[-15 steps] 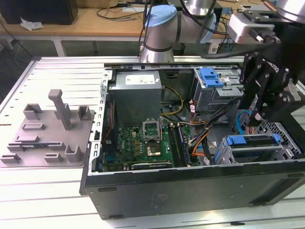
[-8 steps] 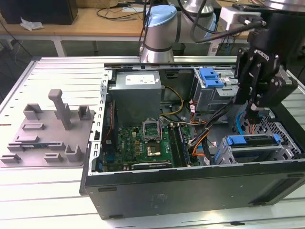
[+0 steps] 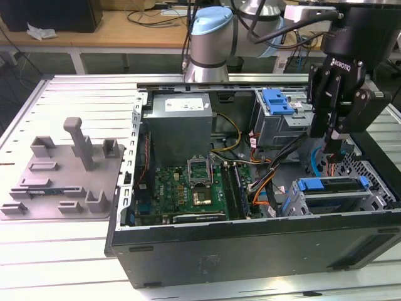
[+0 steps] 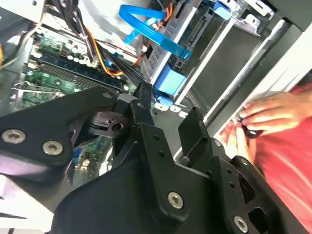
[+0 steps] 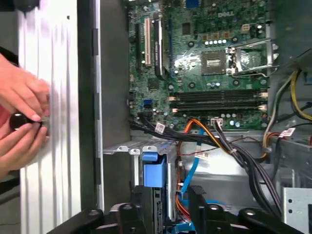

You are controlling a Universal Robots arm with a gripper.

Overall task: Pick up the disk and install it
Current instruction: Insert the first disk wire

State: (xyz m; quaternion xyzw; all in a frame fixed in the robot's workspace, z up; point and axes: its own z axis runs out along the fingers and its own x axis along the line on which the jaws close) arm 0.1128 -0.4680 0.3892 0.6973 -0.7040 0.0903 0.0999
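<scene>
PC case (image 3: 250, 257) lies open on slatted metal table (image 3: 75, 94). Arm reaches in over the end at the exterior view's right.

Claw (image 3: 327, 141) hangs above the drive cages, inside the case outline. Fingers (image 5: 144, 209) stand wide apart w/ a clear gap, gripping nothing. Both wrist views agree (second wrist view has the claw (image 4: 169, 105) over the board edge and cage).

Disk (image 3: 331, 184) sits in the low drive cage at the case corner, exterior view's right, near side. Blue frame edge faces up, body down in the cage. Claw is above it, apart, no contact. In first wrist view the disk's blue end (image 5: 151, 168) lies just ahead of the gap btwn the fingers.

Other items:
- Small blue bracket (image 3: 279, 100) on top of the far cage, beyond the claw.
- Grey power box (image 3: 178, 122) at the far side of the case, toward exterior view's left of the cages.
- Green board (image 3: 188, 188) mid-case, bare CPU socket (image 5: 214, 61).
- Orange and black cables (image 3: 263, 182) run btwn board and cages; a blue cable (image 5: 190, 170) just beside the disk.
- Grey moulded fixture (image 3: 62, 175) on the table outside the case, exterior view's left, well apart.

Person's hands (image 5: 24, 95) at the table edge outside the case wall, pinching a small black round thing (image 5: 18, 121). Red sleeve (image 4: 292, 165) near them.
</scene>
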